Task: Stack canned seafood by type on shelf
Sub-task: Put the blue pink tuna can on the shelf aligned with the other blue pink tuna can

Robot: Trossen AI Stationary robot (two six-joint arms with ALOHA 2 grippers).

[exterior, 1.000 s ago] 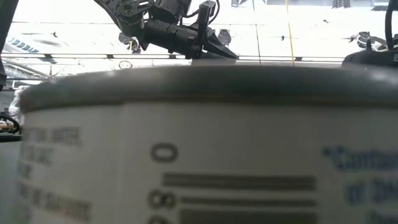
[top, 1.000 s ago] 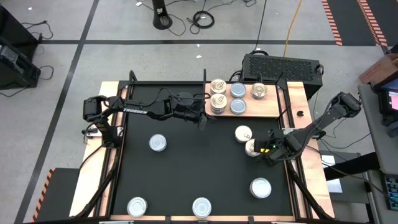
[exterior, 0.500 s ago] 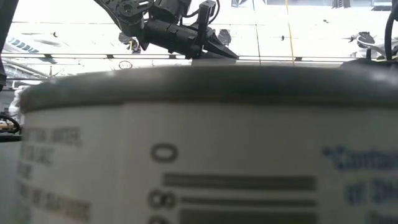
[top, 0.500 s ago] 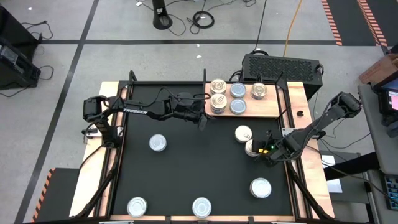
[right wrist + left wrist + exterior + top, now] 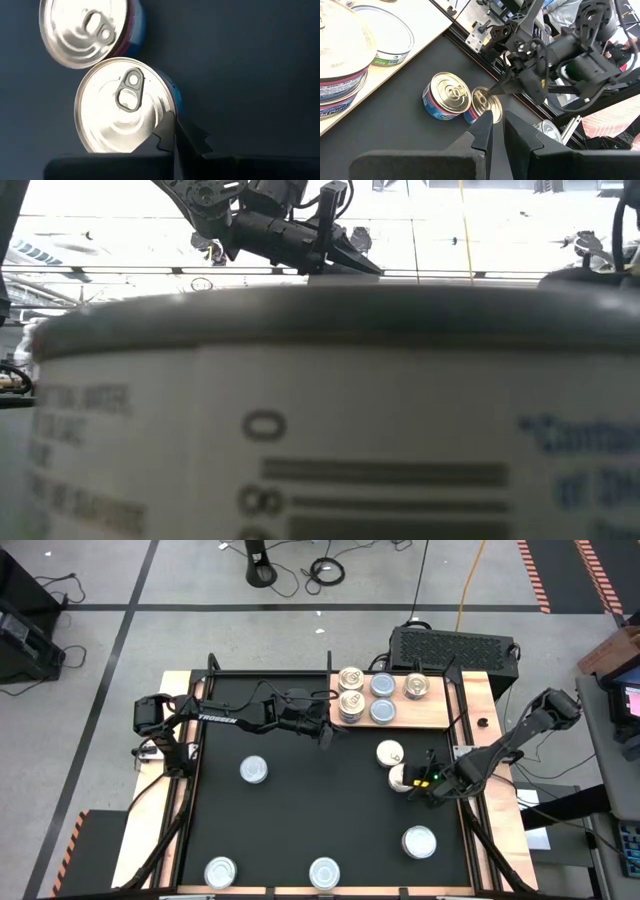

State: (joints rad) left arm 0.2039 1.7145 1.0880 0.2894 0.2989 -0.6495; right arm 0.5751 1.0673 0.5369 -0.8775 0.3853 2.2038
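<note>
- A grey floor with cables surrounds the black-topped table (image 5: 330,810), and a black ventilated box (image 5: 452,644) sits just behind its far right edge.
- The wooden shelf (image 5: 455,710) lies flat at the far right of the table, carrying gold-topped tins (image 5: 351,679) (one stack looks two high), pale-blue-topped tins (image 5: 383,685) and one more gold-topped tin (image 5: 417,686).
- Two silver-topped cans (image 5: 391,753) lie touching on the table, just near of the shelf (pull tabs facing up).
- The right gripper (image 5: 416,780) is clenched, fingers pressed together, its tip at the edge of the nearer can (image 5: 122,112); it grasps nothing.
- The left gripper (image 5: 325,738) hovers beside the shelf's left end, fingers nearly together and empty.
- Four loose silver-topped tins (image 5: 254,770) stand apart across the near half of the table.
- One tin (image 5: 320,420) fills almost the whole low view.
</note>
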